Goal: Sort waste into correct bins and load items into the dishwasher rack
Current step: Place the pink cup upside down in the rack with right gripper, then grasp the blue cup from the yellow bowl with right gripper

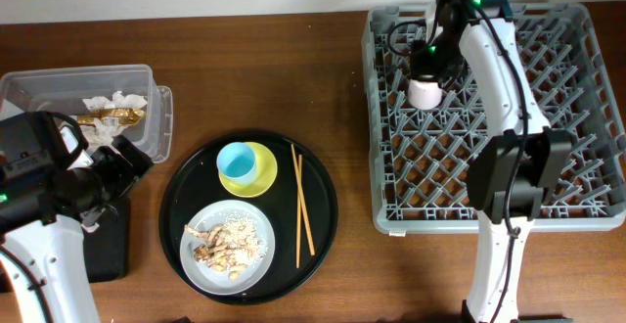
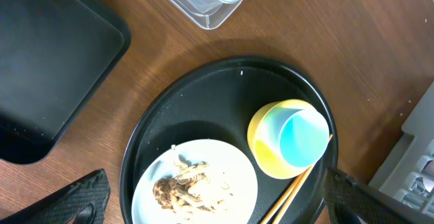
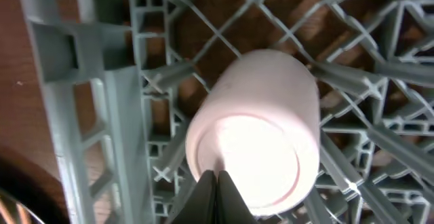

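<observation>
Pink cup (image 1: 425,92) at the rack (image 1: 421,223) — right gripper (image 3: 217,178) is shut at its upturned base; it already sits released between pegs.

Light: bright, even, from above | Shadows: soft, short, beside round black tray (image 1: 186,181) and dishwasher rack (image 1: 373,117) | Glare: pink cup (image 3: 254,142) base washed out to white | Focus: overhead view sharp; left gripper fingers (image 2: 78,200) dark and blurred at the frame edge

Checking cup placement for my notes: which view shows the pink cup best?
Right wrist: the pink cup fills the frame, against the dishwasher rack lattice. Overhead shows it small, beneath the right gripper. Left wrist misses it.
</observation>
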`<state>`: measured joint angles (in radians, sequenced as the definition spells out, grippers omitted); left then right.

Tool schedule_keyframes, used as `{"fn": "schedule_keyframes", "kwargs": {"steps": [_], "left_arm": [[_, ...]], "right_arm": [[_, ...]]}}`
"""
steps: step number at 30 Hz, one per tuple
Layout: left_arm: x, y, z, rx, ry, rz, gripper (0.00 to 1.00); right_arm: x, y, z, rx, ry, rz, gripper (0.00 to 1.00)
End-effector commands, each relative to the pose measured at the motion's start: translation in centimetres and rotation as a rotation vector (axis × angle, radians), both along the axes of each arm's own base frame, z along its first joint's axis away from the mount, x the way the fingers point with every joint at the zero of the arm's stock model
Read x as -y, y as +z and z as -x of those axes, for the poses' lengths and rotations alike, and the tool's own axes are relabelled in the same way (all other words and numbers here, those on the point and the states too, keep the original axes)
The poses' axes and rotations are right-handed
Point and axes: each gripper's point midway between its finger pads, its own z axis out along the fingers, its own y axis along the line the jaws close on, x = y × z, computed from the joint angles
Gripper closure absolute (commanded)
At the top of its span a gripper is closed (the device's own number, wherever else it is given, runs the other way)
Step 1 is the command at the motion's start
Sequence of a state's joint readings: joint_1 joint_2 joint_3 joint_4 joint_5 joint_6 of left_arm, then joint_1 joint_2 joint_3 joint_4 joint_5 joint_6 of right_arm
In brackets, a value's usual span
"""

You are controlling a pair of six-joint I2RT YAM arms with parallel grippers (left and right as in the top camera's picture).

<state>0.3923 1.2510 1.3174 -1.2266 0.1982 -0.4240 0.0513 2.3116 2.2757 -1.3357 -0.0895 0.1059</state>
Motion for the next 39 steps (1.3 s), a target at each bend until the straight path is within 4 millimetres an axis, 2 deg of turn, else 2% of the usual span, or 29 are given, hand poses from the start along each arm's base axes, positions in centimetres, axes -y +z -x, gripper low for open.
{"fn": "schedule_keyframes", "kwargs": {"steps": [1,3,4,5,6,7,8,9,11,13,14,16,20,22,24,26,27,28,30,32,34,35,36,37,38,39], "left_arm": [[-0.1,0.2,0.0,0.008,0.002,-0.008,0.01],[-0.1,0.2,0.0,0.008,0.002,-0.008,0.01],[-0.1,0.2,0.0,0.008,0.002,-0.008,0.01],[-0.1,0.2,0.0,0.008,0.002,-0.008,0.01],[-0.1,0.2,0.0,0.008,0.002,-0.008,0.01],[-0.1,0.2,0.0,0.008,0.002,-0.008,0.01],[-0.1,0.2,0.0,0.008,0.002,-0.008,0.01],[-0.1,0.2,0.0,0.008,0.002,-0.008,0.01],[-0.1,0.2,0.0,0.008,0.002,-0.008,0.01],[-0.1,0.2,0.0,0.008,0.002,-0.008,0.00],[-0.1,0.2,0.0,0.008,0.002,-0.008,0.01],[-0.1,0.2,0.0,0.008,0.002,-0.008,0.01],[-0.1,0.2,0.0,0.008,0.002,-0.008,0.01],[-0.1,0.2,0.0,0.008,0.002,-0.008,0.01],[-0.1,0.2,0.0,0.007,0.002,-0.008,0.01],[-0.1,0.2,0.0,0.008,0.002,-0.008,0.01],[-0.1,0.2,0.0,0.008,0.002,-0.008,0.01],[-0.1,0.2,0.0,0.008,0.002,-0.008,0.01],[-0.1,0.2,0.0,0.008,0.002,-0.008,0.01],[-0.1,0.2,0.0,0.008,0.002,-0.008,0.01],[-0.1,0.2,0.0,0.008,0.002,-0.008,0.01],[-0.1,0.2,0.0,0.008,0.002,-0.008,0.01],[-0.1,0.2,0.0,0.008,0.002,-0.008,0.01],[-0.1,0.2,0.0,0.008,0.002,-0.008,0.01],[-0.1,0.2,0.0,0.008,0.002,-0.008,0.01],[-0.1,0.2,0.0,0.008,0.002,-0.008,0.01]], "right_arm": [[1.3,1.1,0.8,-0.007,-0.048,0.068,0.96],[1.1,4.6,1.4,0.052,-0.117,0.046,0.96],[-0.1,7.3,1.9,0.104,-0.098,0.016,0.95],[-1.8,9.2,2.6,0.138,-0.064,-0.028,0.91],[-4.4,11.1,3.4,0.166,0.008,-0.104,0.87],[-11.2,14.1,5.8,0.215,0.276,-0.277,0.41],[-15.4,14.9,7.4,0.226,0.414,-0.346,0.31],[-17.6,15.0,8.3,0.226,0.467,-0.353,0.30],[-24.4,14.4,10.8,0.230,0.627,-0.374,0.30],[-30.4,12.3,12.7,0.251,0.752,-0.331,0.30],[-32.4,11.0,13.3,0.254,0.781,-0.286,0.30],[-36.0,6.6,14.2,0.269,0.773,-0.116,0.30],[-41.0,0.2,16.0,0.248,0.818,-0.061,0.34],[-41.8,-2.6,17.0,0.207,0.845,-0.036,0.34],[-42.2,-3.8,17.7,0.187,0.860,-0.025,0.37],[-42.3,-4.6,17.9,0.176,0.865,-0.014,0.51],[-42.2,-4.6,17.8,0.178,0.864,-0.012,0.66],[-42.3,-4.6,17.8,0.181,0.864,-0.013,0.89],[-42.1,-4.6,18.0,0.172,0.865,-0.009,0.96],[-41.9,-3.4,17.6,0.200,0.856,-0.003,0.96],[-40.6,1.7,16.2,0.277,0.801,-0.027,0.96],[-39.0,5.5,14.9,0.322,0.738,-0.058,0.96],[-36.2,10.0,13.3,0.374,0.659,-0.088,0.96],[-31.6,14.8,11.4,0.425,0.570,-0.131,0.96],[-27.6,17.6,10.1,0.443,0.498,-0.170,0.96],[-23.4,19.3,8.8,0.449,0.419,-0.193,0.96]]}}
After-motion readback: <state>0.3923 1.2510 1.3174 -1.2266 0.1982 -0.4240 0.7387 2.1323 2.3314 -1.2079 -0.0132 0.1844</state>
